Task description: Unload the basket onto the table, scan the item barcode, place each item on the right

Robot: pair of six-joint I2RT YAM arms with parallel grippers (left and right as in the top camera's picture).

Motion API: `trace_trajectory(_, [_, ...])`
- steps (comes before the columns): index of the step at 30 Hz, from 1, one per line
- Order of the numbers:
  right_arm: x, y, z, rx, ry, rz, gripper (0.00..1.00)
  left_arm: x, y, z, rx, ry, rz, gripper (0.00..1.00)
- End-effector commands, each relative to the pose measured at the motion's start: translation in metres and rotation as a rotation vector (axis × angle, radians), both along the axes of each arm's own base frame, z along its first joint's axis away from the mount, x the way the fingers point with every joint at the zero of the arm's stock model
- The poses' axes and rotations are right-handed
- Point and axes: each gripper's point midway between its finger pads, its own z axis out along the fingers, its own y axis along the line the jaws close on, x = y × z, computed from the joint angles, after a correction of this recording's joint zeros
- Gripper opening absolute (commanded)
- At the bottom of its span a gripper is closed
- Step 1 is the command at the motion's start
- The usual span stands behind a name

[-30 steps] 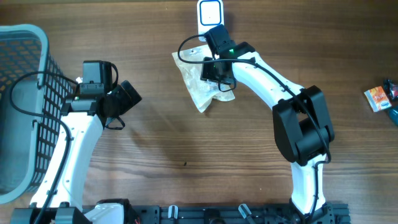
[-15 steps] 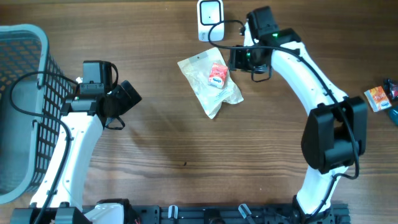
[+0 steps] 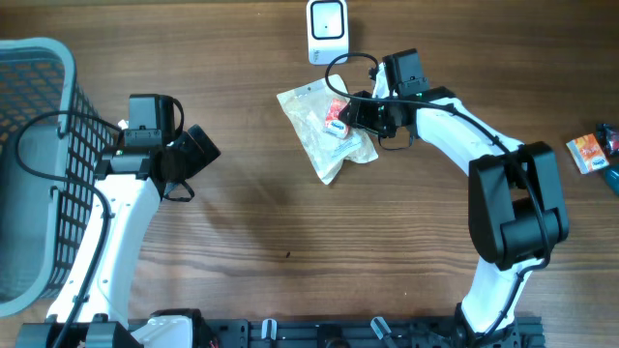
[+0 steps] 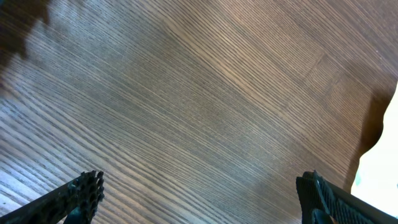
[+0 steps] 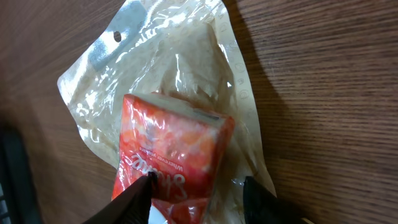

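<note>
Red and white, the small printed packet (image 3: 337, 118) lies on top of a crinkled clear plastic bag (image 3: 324, 150) towards the far middle of the brown wooden worktop (image 3: 290, 222). In the right wrist view the packet (image 5: 171, 155) sits on the lower half of the bag (image 5: 161, 68), and a punched hanging hole shows at the bag's upper left corner.

The right hand (image 3: 348, 114) is down at the packet, reaching in from the bag's right side. Seen from its own camera, the right hand (image 5: 196, 193) straddles the packet's lower end with its jaws partly apart. One dark fingertip (image 5: 134, 193) overlaps the packet's edge, while the other stands just off it with a strip of clear plastic between, so the packet is bracketed and not clamped.

Just beyond the bag, at the far edge of the worktop, stands a white rounded scanner unit (image 3: 327, 19) with a pale blue face. It is near the bag but apart from it.

The left hand (image 3: 198, 150) hovers well to the left of the bag. Its own view shows the left hand (image 4: 199, 193) spread wide over bare wood, holding nothing.

A grey plastic mesh basket (image 3: 58, 48) fills the far left of the worktop. A small orange packet (image 3: 583, 153) lies at the right edge, right beside a dark packet and a teal item.
</note>
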Motion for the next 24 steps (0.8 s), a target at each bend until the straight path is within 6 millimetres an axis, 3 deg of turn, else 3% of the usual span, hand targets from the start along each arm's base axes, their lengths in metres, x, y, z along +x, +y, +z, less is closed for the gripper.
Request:
trace_trajectory(1, [-0.009, 0.003, -0.020, 0.012, 0.077, -0.031, 0.28, 0.001, 0.003, 0.001, 0.008, -0.004, 0.010, 1.00])
trace_trajectory(3, [-0.009, 0.002, -0.020, 0.013, 0.080, -0.033, 0.08, 0.001, 0.003, 0.001, 0.008, -0.004, 0.010, 1.00])
trace_trajectory(4, [-0.007, 0.005, -0.012, 0.040, 0.067, -0.020, 0.05, 0.001, 0.003, 0.001, 0.008, -0.004, 0.010, 1.00])
trace_trajectory(6, [-0.002, 0.011, 0.008, 0.113, 0.041, 0.009, 0.05, 0.001, 0.003, 0.001, 0.008, -0.004, 0.010, 1.00])
trace_trajectory(8, [0.002, 0.021, 0.044, 0.277, -0.021, 0.107, 0.05, 0.001, 0.003, 0.001, 0.008, -0.004, 0.010, 1.00])
trace_trajectory(10, [0.000, 0.018, 0.060, 0.383, -0.016, 0.139, 0.05, 0.001, 0.003, 0.001, 0.008, -0.004, 0.010, 1.00])
trace_trajectory(13, [0.003, 0.003, 0.050, 0.330, 0.004, 0.090, 0.05, 0.001, 0.003, 0.001, 0.008, -0.004, 0.010, 1.00])
trace_trajectory(15, [0.003, -0.012, 0.033, 0.223, 0.032, 0.029, 0.05, 0.001, 0.003, 0.001, 0.008, -0.004, 0.010, 1.00])
trace_trajectory(16, [0.002, -0.032, 0.014, 0.089, 0.063, -0.043, 0.20, 0.001, 0.003, 0.001, 0.008, -0.004, 0.010, 1.00])
trace_trajectory(17, [0.001, -0.038, 0.009, 0.051, 0.067, -0.054, 0.36, 0.001, 0.003, 0.001, 0.008, -0.004, 0.010, 1.00])
trace_trajectory(18, [0.000, -0.036, 0.010, 0.058, 0.065, -0.041, 0.43, 0.001, 0.003, 0.001, 0.008, -0.004, 0.010, 1.00])
trace_trajectory(21, [0.000, -0.019, 0.023, 0.169, 0.072, -0.022, 0.45, 0.001, 0.003, 0.001, 0.008, -0.004, 0.010, 1.00])
trace_trajectory(24, [0.000, -0.017, 0.025, 0.186, 0.075, -0.024, 0.46, 0.001, 0.003, 0.001, 0.008, -0.004, 0.010, 1.00])
